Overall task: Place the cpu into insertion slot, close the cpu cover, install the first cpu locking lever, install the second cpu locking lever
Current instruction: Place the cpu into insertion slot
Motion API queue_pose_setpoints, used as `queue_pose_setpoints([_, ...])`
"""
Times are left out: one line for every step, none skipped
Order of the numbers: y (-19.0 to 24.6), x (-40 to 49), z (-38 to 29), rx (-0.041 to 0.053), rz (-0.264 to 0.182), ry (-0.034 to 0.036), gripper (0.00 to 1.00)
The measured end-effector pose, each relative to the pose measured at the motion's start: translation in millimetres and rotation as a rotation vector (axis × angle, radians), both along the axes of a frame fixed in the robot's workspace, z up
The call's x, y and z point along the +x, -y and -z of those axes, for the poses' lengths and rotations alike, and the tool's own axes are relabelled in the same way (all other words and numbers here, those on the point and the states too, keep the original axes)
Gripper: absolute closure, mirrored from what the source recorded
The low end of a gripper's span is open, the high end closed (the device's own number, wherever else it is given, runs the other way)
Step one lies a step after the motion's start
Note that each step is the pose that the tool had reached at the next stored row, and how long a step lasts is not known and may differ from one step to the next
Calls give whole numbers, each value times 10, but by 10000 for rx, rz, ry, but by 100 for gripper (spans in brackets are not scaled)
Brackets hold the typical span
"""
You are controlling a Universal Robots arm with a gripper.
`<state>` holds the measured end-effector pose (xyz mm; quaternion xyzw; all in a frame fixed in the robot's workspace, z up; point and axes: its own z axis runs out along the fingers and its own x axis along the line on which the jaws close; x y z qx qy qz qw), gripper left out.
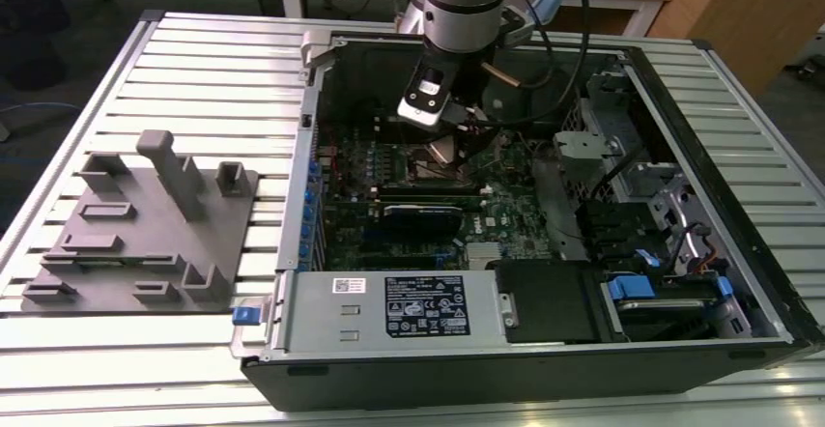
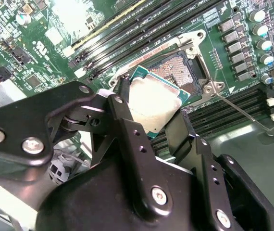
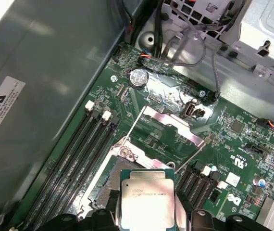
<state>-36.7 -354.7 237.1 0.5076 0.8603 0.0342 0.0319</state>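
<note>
A: Pincer (image 2: 149, 115) state?

B: Closed on the cpu (image 2: 157, 98), one finger (image 2: 127, 120) on each opposite edge. The metal lid faces the cams in both wrist views.

A: How'll it handle?

B: Prob. very light, thin and stiff, no flex. The lid looks smooth, so it's slippery if the squeeze is weak. I'd guess the fragile bits are the underside contacts plus the pin field in the insertion slot (image 2: 187, 72). A skewed set-down could bend pins. An edge grip like this one is the right hold: sides only, nothing on the faces.

A: Where's it vs. the slot?

B: It hangs over the slot, a bit tilted, covering part of the dark centre. The rest of the pins and the silver rim show past it. Can't tell if a corner touches. In the exterior view the pincer (image 1: 442, 135) sits at approx. 12 o'clk of the motherboard (image 1: 509, 216), w/ the slot (image 1: 410, 163) just beside its tip at approx. 7 o'clk.

A: Cover?

B: The cpu cover (image 3: 173, 126) looks swung open on the slot's far side, apart from the chip. It's not shut yet.
</note>
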Motion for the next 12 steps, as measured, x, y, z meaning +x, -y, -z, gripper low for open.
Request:
queue_pose_setpoints([0, 0, 0, 0, 2, 0, 46])
queue_pose_setpoints([-1, 0, 0, 0, 3, 1, 46])
queue_pose_setpoints([-1, 0, 1, 0, 3, 1, 46])
queue_pose_setpoints([-1, 0, 0, 0, 3, 1, 46])
queue_pose_setpoints([-1, 0, 0, 0, 4, 1, 46])
queue_pose_setpoints([-1, 0, 0, 0, 4, 1, 46])
queue_pose_setpoints([-1, 0, 1, 1, 4, 1, 46])
queue_pose_setpoints([-1, 0, 1, 1, 4, 1, 46])
queue_pose_setpoints([-1, 0, 0, 1, 5, 1, 46])
queue_pose_setpoints([-1, 0, 1, 1, 5, 1, 46])
queue_pose_setpoints([-1, 0, 1, 1, 5, 1, 46])
queue_pose_setpoints([-1, 0, 0, 1, 5, 1, 46])
